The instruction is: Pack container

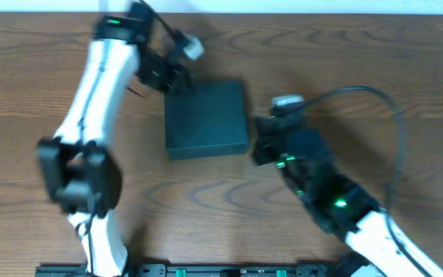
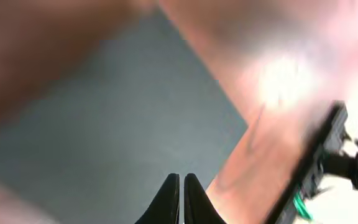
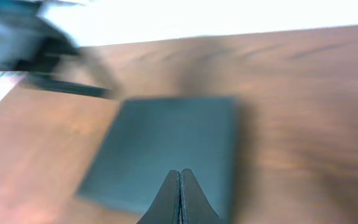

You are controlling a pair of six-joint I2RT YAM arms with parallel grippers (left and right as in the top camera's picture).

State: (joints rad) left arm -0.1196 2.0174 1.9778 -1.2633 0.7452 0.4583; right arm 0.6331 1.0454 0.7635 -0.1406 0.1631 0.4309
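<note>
1. Overhead: the dark-teal square cardboard container (image 1: 206,119) lies flat, lid down, in the middle of the brown wooden table (image 1: 360,61). The left gripper (image 1: 180,85) sits at the box's far left corner, at the end of a white arm that crosses the table's left side. The right gripper (image 1: 260,145) is just beside the box's right edge, towards its near corner. A black rail with green marks (image 1: 206,271) runs along the near edge. From here it cannot be told how the jaws stand.
2. Left wrist: the left gripper (image 2: 181,198) is clenched, its black fingertips (image 2: 169,199) pressed together on nothing, above the container's plain top (image 2: 117,124). The table (image 2: 278,81) shows to the right, and the black rail (image 2: 319,162) beyond it. The view is blurred.
3. Right wrist: the right gripper (image 3: 180,198) is also clenched and holds nothing. The container (image 3: 166,140) lies straight ahead on the table (image 3: 303,93). A blurred dark part of the other arm (image 3: 55,84) stands at the box's far left corner.
</note>
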